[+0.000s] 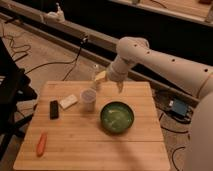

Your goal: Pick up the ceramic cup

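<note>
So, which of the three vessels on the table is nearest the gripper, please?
The small clear bottle near the back edge: the gripper is right beside it, while the ceramic cup and green bowl sit farther forward.
</note>
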`<state>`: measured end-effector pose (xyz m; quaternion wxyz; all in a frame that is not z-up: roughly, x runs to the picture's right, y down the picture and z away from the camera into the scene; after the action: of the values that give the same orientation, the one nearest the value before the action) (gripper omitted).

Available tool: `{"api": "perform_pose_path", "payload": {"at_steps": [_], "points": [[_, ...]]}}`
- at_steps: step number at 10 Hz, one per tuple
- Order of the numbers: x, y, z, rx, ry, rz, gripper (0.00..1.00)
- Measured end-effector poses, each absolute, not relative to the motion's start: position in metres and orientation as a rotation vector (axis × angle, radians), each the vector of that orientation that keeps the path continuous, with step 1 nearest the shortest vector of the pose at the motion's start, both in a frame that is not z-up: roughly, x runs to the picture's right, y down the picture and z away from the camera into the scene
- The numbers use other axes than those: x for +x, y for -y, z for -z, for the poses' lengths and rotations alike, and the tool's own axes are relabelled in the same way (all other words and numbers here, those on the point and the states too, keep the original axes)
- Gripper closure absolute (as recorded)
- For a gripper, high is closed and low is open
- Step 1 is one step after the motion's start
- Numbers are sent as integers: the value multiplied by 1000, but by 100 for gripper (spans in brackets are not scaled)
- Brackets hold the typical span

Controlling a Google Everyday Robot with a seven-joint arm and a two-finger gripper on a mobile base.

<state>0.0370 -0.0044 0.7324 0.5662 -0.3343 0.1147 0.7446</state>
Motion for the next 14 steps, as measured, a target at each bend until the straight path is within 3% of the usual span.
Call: {"api": "perform_pose_path", "payload": {"at_steps": [2,10,14], "points": [[47,-8,-747,-831,-322,-1784,20],[-43,-49,-810,-1084,-394,-1732,20],[-54,-50,-853,-1043,-415,-1801,20]]}}
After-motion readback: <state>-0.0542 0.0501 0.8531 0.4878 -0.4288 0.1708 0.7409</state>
